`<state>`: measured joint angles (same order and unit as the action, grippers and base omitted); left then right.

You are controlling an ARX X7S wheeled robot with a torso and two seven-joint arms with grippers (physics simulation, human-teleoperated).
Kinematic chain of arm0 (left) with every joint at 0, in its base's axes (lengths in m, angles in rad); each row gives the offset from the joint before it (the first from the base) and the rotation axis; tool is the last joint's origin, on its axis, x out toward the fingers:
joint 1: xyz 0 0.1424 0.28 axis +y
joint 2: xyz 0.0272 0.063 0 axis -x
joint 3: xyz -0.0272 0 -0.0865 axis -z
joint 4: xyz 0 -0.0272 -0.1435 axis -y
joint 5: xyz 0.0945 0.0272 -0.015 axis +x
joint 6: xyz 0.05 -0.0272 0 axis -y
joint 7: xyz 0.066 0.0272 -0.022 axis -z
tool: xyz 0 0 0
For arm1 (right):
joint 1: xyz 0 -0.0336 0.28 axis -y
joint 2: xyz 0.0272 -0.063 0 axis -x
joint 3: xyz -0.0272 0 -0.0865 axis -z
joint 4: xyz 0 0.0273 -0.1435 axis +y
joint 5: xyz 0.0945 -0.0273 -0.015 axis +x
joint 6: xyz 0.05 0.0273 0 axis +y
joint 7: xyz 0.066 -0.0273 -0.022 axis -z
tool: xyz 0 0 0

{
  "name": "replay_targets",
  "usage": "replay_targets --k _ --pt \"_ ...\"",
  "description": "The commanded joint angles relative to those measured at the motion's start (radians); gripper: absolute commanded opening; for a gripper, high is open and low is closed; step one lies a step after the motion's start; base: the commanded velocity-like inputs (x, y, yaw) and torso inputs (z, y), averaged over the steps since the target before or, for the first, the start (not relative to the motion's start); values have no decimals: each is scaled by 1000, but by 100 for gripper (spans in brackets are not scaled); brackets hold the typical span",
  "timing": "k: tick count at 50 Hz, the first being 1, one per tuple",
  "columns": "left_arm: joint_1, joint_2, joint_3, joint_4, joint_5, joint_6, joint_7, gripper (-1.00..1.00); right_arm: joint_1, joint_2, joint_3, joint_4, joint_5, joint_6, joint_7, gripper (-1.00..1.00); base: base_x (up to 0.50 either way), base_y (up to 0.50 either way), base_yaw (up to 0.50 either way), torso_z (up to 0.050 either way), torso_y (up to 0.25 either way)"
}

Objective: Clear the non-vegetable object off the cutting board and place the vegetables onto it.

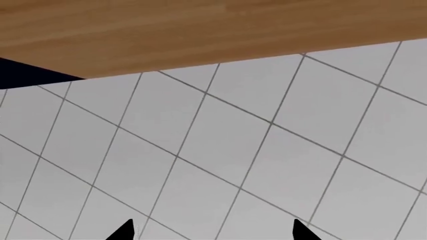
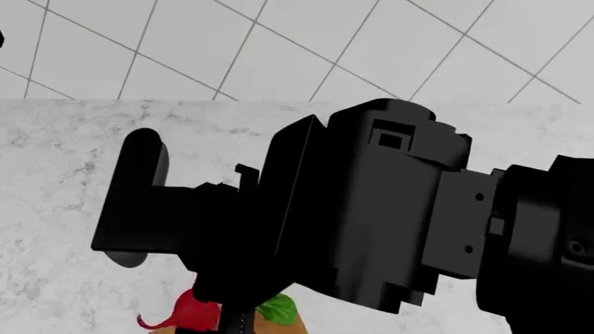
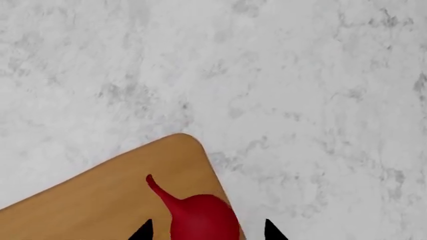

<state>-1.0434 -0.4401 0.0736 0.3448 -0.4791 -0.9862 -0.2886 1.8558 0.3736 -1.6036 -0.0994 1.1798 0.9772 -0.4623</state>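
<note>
Filling most of the head view, the black boxy right arm reaches across from the right over a white, grey-veined marble counter [image 2: 55, 174]. Its right gripper [image 3: 205, 229] shows in the right wrist view only as two dark fingertips [image 3: 142, 231], set apart on either side of a small round red radish [image 3: 200, 217]. Whether the tips touch the radish cannot be told, so its hold is uncertain.

That radish lies on a flat light-brown wooden cutting board [image 3: 100, 200], close to one rounded corner, with its thin root tail running out across the wood. In the head view it shows at the near edge, beneath the arm, with crinkled green leaves [image 2: 277, 308] at its right.

Before a white tiled wall [image 1: 220, 165] hangs the left gripper [image 1: 212, 231], its two dark tips well apart with nothing between them. A brown wooden surface [image 1: 200, 30] spans the top of that view.
</note>
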Motion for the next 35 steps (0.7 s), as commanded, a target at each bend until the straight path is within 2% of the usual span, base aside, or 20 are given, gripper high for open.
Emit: replay_targets --k 1,14,26,35 --pt "-1 19 -24 4 8 -6 38 100 7 -18 24 -2 -7 12 -30 100 0 0 0 0 0" --pt "1 6 -40 14 2 -15 31 100 74 38 44 -98 82 120 43 100 0 0 0 0 0" --pt "-6 11 -44 40 -13 -39 21 100 161 158 121 -257 327 254 271 100 0 0 0 0 0" --pt "-7 10 -45 49 -19 -44 18 100 218 213 157 -311 510 280 481 100 0 0 0 0 0"
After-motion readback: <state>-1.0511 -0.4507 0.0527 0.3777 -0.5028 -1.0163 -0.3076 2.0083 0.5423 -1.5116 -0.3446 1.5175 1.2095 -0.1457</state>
